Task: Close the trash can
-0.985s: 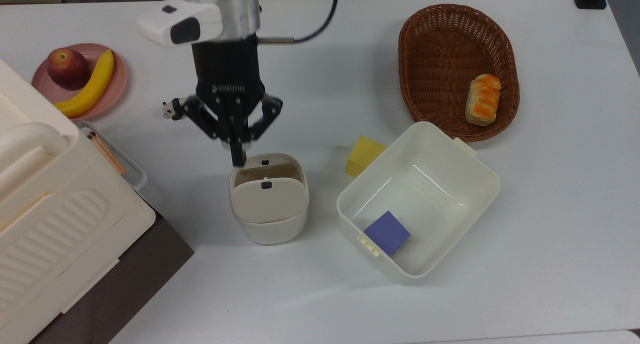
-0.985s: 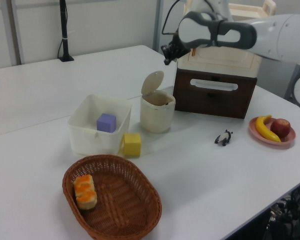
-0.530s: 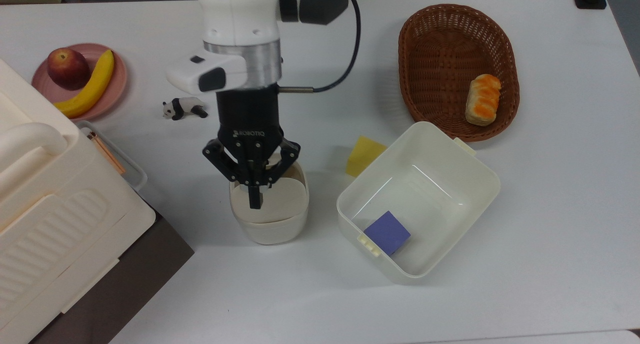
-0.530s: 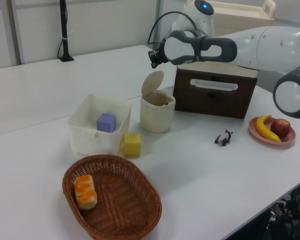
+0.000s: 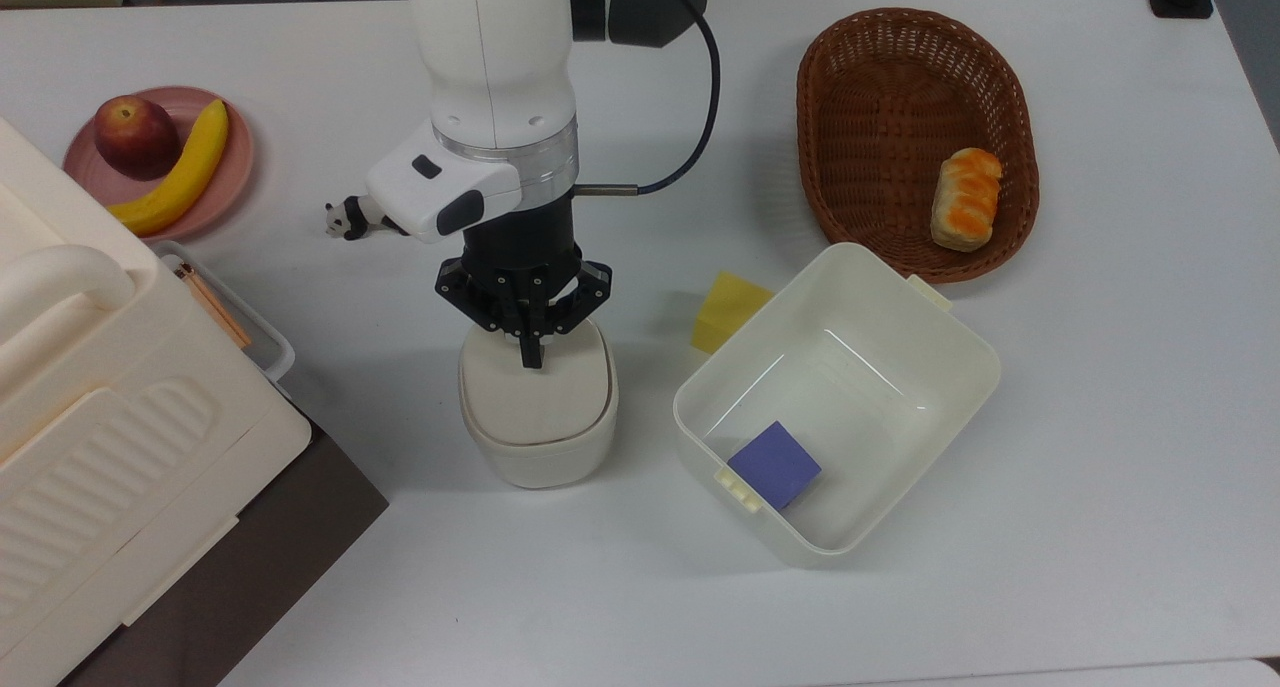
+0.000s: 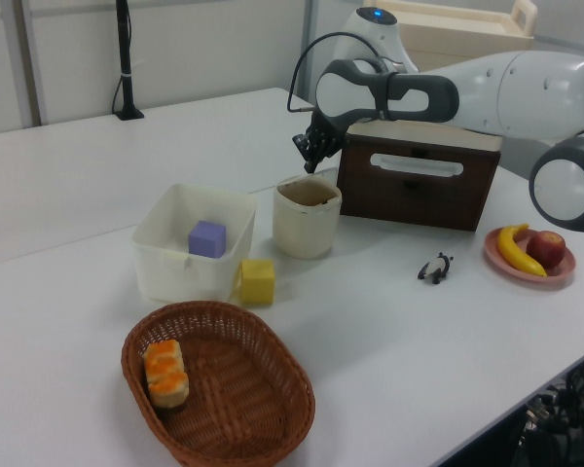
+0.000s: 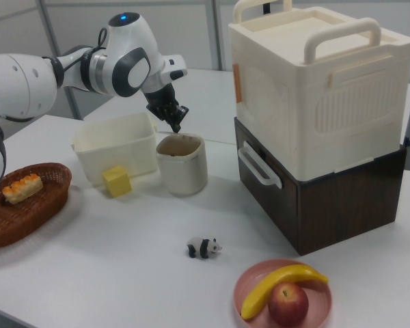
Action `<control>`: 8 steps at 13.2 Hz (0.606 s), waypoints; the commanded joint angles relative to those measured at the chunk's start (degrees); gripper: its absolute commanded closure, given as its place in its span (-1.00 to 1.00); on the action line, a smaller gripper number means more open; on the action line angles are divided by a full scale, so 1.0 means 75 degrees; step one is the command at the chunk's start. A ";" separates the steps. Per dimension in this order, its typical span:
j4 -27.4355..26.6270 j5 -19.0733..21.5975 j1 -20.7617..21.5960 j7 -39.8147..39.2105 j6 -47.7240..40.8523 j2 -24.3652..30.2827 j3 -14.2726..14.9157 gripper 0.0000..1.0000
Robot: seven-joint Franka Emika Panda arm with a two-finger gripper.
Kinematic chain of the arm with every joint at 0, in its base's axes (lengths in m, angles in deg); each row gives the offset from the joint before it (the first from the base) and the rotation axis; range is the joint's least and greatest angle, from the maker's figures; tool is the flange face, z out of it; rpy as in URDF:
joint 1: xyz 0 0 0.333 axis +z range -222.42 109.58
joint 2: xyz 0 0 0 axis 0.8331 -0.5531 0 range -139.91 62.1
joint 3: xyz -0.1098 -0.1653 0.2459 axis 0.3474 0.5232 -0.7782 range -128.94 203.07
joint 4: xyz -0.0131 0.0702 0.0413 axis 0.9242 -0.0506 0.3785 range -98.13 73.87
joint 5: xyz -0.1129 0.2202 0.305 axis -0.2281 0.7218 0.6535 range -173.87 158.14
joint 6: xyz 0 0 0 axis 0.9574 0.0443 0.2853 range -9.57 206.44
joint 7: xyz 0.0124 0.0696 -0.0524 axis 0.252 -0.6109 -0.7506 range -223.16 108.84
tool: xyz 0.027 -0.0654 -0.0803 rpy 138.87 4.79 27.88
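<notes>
Cream-white bin (image 5: pixel 538 417) stands on the table (image 5: pixel 1100 417) between the ribbed box (image 5: pixel 110 437) and the tub (image 5: pixel 960 367). The gripper (image 5: pixel 532 359), pinched closed on nothing, points down at the lid's far end, hiding its button. Side views leave the lid's angle unclear.

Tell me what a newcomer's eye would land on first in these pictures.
First, the white robot arm reaching to mid-table, its black pincer pressed shut on the lid of the small cream trash can, the lid's angle unclear. Next, in the top view, the brown wicker basket at upper right holding a bread roll, and the pink plate at upper left with an apple and a banana.
</notes>
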 commanded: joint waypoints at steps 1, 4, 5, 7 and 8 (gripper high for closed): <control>-0.0243 -0.0104 0.0049 -0.0190 -0.0249 0.0074 0.0054 1.00; -0.0408 -0.0163 0.0061 -0.0202 -0.0214 -0.0183 0.0066 1.00; -0.0408 -0.0163 0.0061 -0.0202 -0.0202 -0.0242 0.0066 1.00; -0.0443 -0.0186 0.0061 -0.0190 -0.0214 -0.0254 0.0066 1.00; -0.0443 -0.0187 0.0061 -0.0190 -0.0214 -0.0231 0.0054 1.00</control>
